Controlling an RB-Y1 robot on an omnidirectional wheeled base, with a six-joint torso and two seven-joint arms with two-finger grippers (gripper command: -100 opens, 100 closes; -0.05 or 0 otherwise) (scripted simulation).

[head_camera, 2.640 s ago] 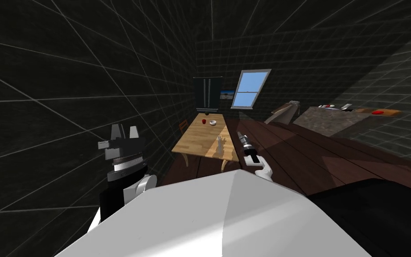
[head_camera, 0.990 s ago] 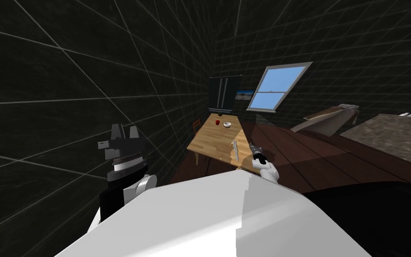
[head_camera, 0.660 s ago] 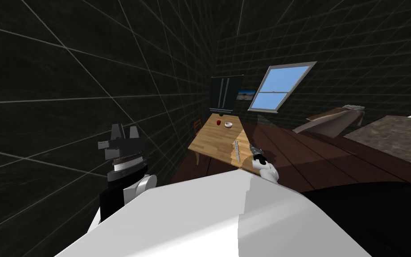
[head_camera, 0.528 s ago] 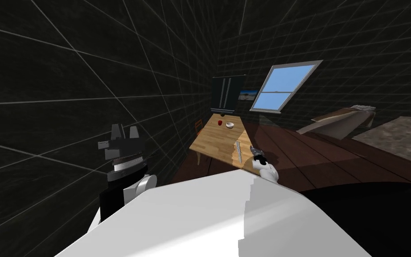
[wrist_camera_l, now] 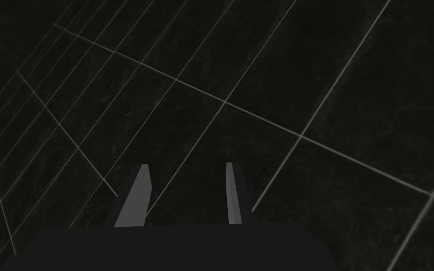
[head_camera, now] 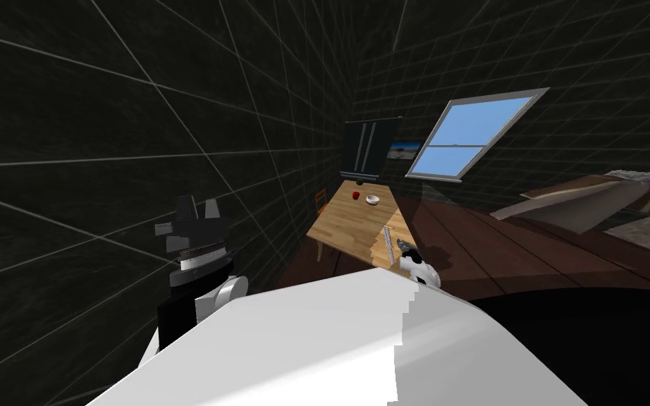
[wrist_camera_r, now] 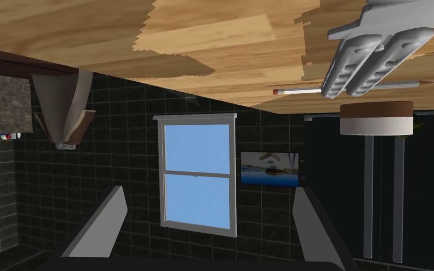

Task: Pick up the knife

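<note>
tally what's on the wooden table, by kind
knife: 1
red cup: 1
bowl: 1
pencil: 1
dark green item: 1
total: 5

Left gripper (head_camera: 199, 206) raised, right gripper (head_camera: 400, 244) extended forward, fingers (wrist_camera_r: 99, 221) spread.

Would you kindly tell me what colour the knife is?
The knife is plain light grey, clearest in the right wrist view.

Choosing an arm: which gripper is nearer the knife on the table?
Right. The right gripper sits beside the knife at the near edge of the table; the left gripper is raised by the dark wall, well away.
</note>
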